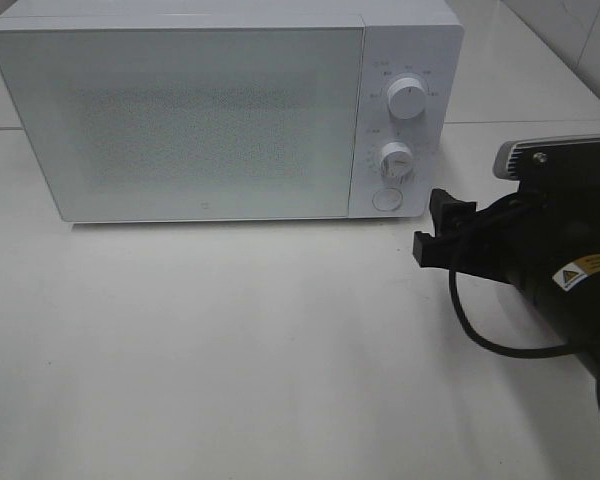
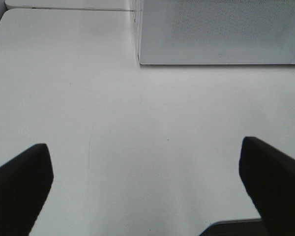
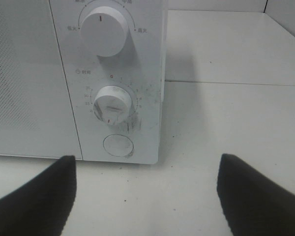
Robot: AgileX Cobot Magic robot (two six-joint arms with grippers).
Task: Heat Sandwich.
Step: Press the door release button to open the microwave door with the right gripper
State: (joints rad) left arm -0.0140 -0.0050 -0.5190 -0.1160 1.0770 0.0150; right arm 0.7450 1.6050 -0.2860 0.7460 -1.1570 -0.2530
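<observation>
Soft, even light covers the white table (image 1: 230, 380).

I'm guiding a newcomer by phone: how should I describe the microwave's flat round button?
Start at the white microwave; its control strip runs right of the door. Below the two knobs, lowest of all, sits the round button: flat and unmarked, while the knobs stick out with dial marks around them.

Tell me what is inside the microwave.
The microwave has its door shut. The door is frosted and dotted, and only a grey blur shows through it; no shape can be made out. Whether the sandwich is in there cannot be told; it shows in no view.
</observation>
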